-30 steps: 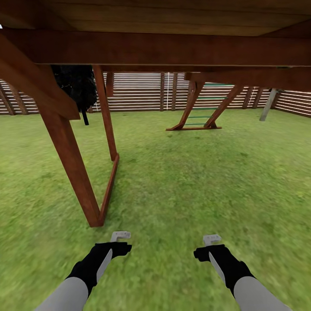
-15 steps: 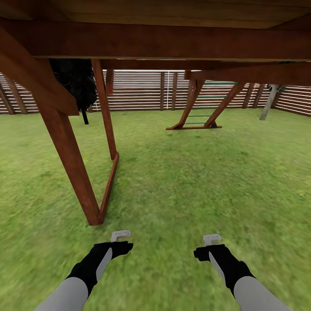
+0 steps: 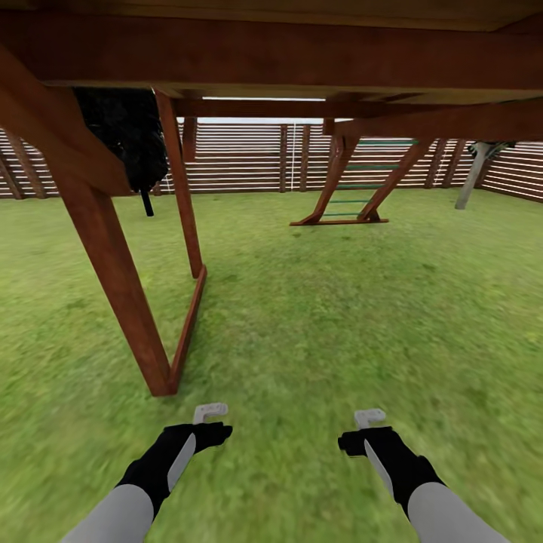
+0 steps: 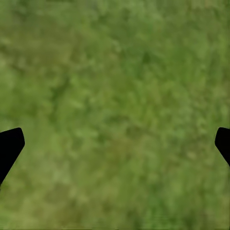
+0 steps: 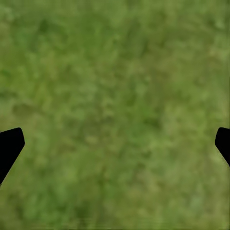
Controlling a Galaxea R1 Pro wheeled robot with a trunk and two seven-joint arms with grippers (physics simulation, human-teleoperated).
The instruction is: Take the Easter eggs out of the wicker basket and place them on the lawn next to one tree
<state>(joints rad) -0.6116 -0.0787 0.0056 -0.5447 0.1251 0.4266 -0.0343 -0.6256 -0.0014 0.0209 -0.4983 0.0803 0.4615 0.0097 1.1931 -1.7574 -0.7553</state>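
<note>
2 grippers low in frame over the lawn (image 3: 324, 317): left gripper (image 3: 209, 413) and right gripper (image 3: 369, 417), both spread, holding nothing. Wooden play frame (image 3: 113, 264) upper left, fence (image 3: 241, 162) across the top. No readable writing.

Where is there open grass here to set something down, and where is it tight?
The lawn is bare from the left end effector and right end effector out to the far ladder frame and the slatted fence. It is crowded beside the slanted wooden post and its ground rail.
</note>
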